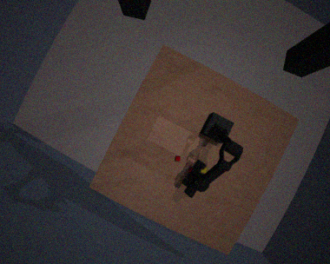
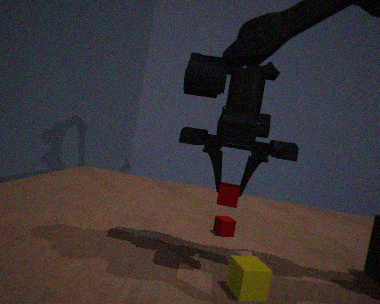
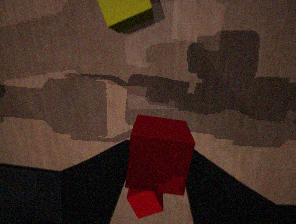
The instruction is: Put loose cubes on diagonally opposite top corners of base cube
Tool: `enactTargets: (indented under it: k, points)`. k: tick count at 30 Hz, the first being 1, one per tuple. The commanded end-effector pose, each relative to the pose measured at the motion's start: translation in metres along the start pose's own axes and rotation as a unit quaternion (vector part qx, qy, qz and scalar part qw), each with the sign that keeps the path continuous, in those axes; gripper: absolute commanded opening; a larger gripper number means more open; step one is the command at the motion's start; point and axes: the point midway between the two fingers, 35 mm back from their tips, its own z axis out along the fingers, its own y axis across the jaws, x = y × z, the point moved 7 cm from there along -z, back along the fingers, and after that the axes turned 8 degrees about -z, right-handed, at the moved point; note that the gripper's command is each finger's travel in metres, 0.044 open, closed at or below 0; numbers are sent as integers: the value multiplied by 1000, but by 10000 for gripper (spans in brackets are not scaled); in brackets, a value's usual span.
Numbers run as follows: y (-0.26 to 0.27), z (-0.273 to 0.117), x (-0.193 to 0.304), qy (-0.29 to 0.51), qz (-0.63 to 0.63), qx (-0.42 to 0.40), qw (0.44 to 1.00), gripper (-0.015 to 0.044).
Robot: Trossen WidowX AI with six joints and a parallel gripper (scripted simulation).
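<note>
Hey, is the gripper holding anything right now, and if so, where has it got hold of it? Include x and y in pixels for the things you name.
Yes, a red cube (image 1: 190, 169) (image 2: 228, 195) (image 3: 160, 162), pinched by two opposite side faces between the fingertips.
</note>
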Motion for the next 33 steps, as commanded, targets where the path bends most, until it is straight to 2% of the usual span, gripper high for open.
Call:
enactTargets:
  k: [1,7,20,33]
  points:
    - [0,-15,0,1,0,6,1000,105]
    - [1,-20,-1,2,10,6,1000,105]
    - [8,-14,-27,5,192,7,981,105]
    - [17,-6,-52,3,372,8,928,105]
